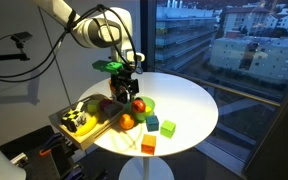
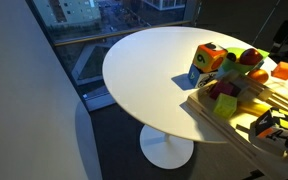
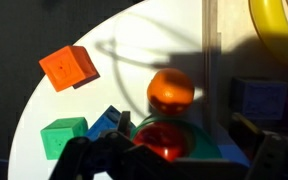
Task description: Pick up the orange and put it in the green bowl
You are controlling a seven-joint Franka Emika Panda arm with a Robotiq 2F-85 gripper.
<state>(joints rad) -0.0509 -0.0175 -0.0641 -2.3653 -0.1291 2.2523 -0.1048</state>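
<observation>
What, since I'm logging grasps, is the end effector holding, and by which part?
Nothing: the end effector is open, and the orange lies free on the table.

The round white table (image 1: 189,95) carries a wooden tray (image 1: 81,127) at centre left, the orange (image 1: 127,122) and green bowl (image 1: 149,103) beside it, and 3 cubes lower down: 1 blue cube, 1 green cube (image 1: 168,127), 1 orange cube (image 1: 148,145).

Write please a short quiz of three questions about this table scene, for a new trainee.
1. True or false: the orange lies outside the green bowl.
2. What sits in the green bowl? A) a red fruit B) a pear C) nothing
3. Fill in: in the wrist view, the cube right next to the green cube is ____.
Key: 1 true; 2 A; 3 blue, the blue cube.
</observation>
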